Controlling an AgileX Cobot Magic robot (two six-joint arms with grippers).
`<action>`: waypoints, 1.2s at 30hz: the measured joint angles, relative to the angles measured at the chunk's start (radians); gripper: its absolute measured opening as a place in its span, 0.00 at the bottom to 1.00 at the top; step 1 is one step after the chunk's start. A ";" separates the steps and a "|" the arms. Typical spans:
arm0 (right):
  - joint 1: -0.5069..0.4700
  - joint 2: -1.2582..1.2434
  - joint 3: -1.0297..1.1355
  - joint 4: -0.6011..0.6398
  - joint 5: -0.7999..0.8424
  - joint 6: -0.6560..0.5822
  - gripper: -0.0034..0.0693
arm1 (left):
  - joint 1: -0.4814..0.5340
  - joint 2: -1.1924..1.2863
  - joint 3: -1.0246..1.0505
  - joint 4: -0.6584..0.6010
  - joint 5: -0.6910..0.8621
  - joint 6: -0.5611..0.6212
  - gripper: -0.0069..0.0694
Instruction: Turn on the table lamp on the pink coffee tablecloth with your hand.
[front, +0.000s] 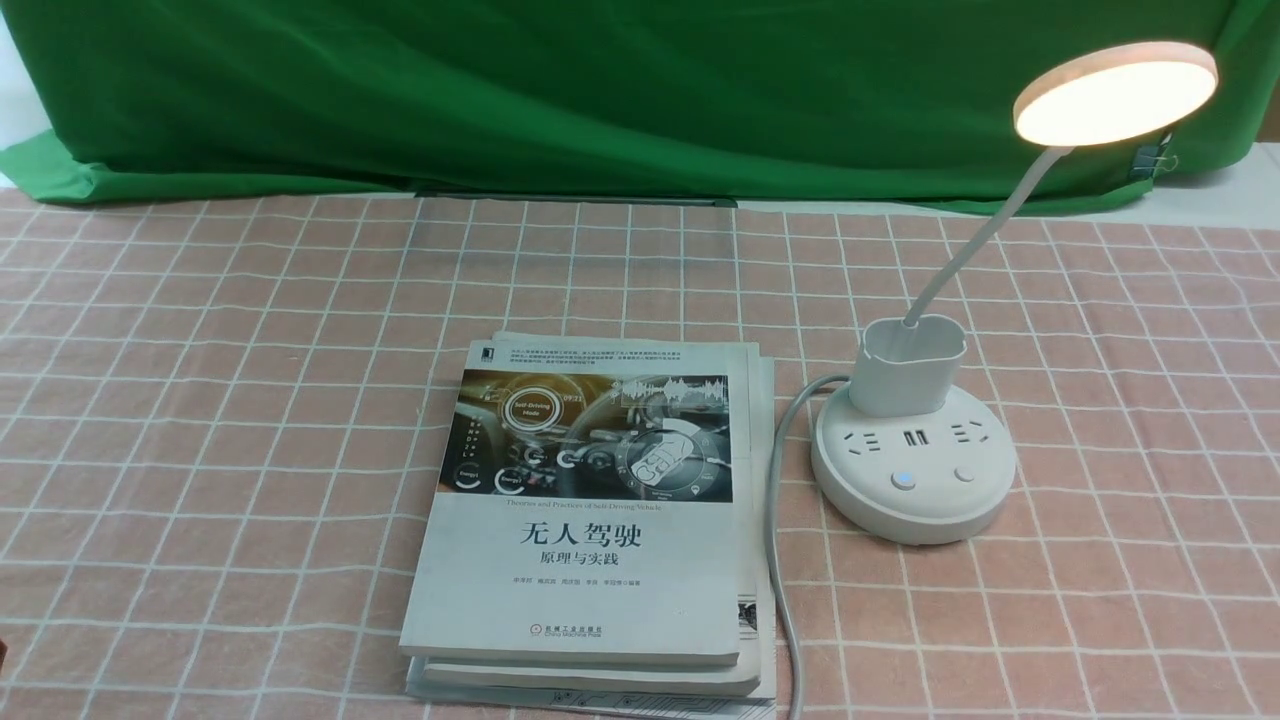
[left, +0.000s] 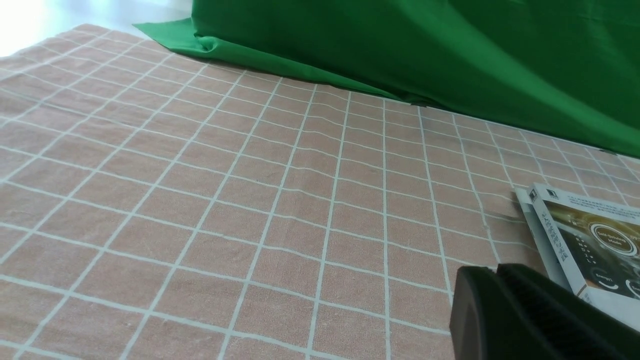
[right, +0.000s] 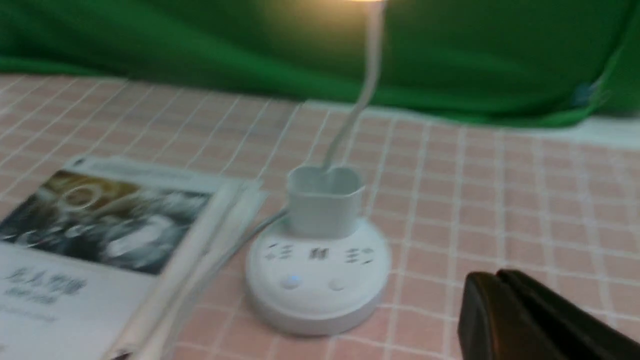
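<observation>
Pink coffee tablecloth (front: 200, 400) covers the table. On its right side stands the table lamp (front: 912, 440), its round head (front: 1115, 92) glowing. A stack of books (front: 590, 520) lies just left of it. Green cloth (front: 600, 90) hangs behind. The right gripper (right: 497, 280) and the left gripper (left: 496, 274) both look pressed together, holding nothing.

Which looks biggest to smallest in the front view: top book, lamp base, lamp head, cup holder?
1. top book
2-3. lamp base and lamp head: about alike, not ranked
4. cup holder
</observation>
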 joint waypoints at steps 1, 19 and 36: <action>-0.004 -0.038 0.036 0.000 -0.038 -0.010 0.08 | 0.000 0.000 0.000 0.000 0.000 0.001 0.12; -0.062 -0.342 0.435 -0.013 -0.186 -0.033 0.08 | 0.000 0.000 0.000 0.000 0.000 0.001 0.12; -0.062 -0.342 0.435 -0.015 -0.183 -0.033 0.11 | 0.000 0.000 0.000 0.000 0.000 0.002 0.12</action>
